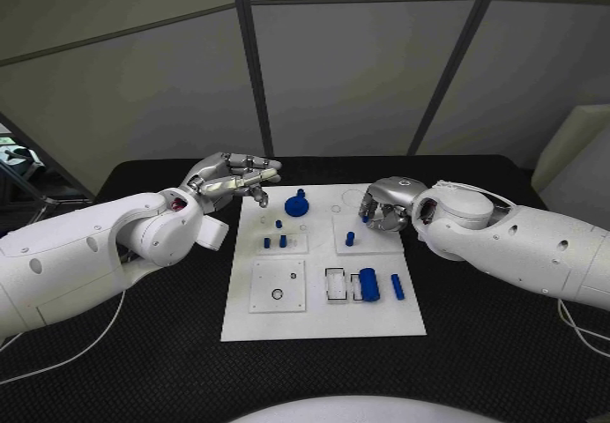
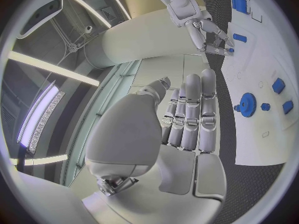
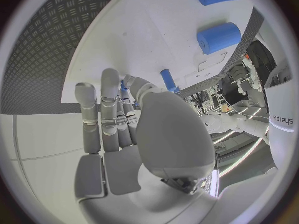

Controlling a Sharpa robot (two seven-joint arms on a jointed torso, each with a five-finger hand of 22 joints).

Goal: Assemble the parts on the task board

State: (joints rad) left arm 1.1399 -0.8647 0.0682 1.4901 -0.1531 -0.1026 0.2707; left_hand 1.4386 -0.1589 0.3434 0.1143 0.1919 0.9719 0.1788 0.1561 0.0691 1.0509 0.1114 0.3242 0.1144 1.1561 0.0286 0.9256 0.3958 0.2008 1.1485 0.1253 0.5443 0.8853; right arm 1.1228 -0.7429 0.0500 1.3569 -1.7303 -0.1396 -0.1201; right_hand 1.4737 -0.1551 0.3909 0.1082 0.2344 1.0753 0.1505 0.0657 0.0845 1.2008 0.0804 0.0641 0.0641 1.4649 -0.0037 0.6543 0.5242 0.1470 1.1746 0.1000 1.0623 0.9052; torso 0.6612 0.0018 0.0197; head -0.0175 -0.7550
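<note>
two hands were over the far end of the task board (image 1: 382, 328), and going left to right, the left hand (image 1: 233, 179) came first: upper left of centre in the head view, raised off the board's far left corner, fingers loosely apart, nothing in them. the left wrist view showed its fingers (image 2: 192, 115) straight and side by side, empty.

just right of it, near the top of the board, sat the blue gear (image 1: 296, 206). below that, two small blue pegs (image 1: 275, 241) stood in a narrow oblong block. lower down, a square plate had two round, black-rimmed holes.

centre right, a short blue peg (image 1: 350, 238) stood on its own block. at lower right of the board lay a thick blue cylinder (image 1: 368, 284) and a thin blue pin (image 1: 397, 286) side by side.

then the right hand (image 1: 386, 205), at the board's far right corner, fingers curled down. i couldn't tell whether it pinched a part; in the right wrist view a small blue pin (image 3: 169, 79) lay close by the fingertips (image 3: 127, 82), contact unclear.

my read: the right hand was working a small piece there. best to keep the wrist steady, come straight down, and not brush the short blue peg nearby.

surface: a black textured table (image 1: 509, 352), with grey panel walls behind.
</note>
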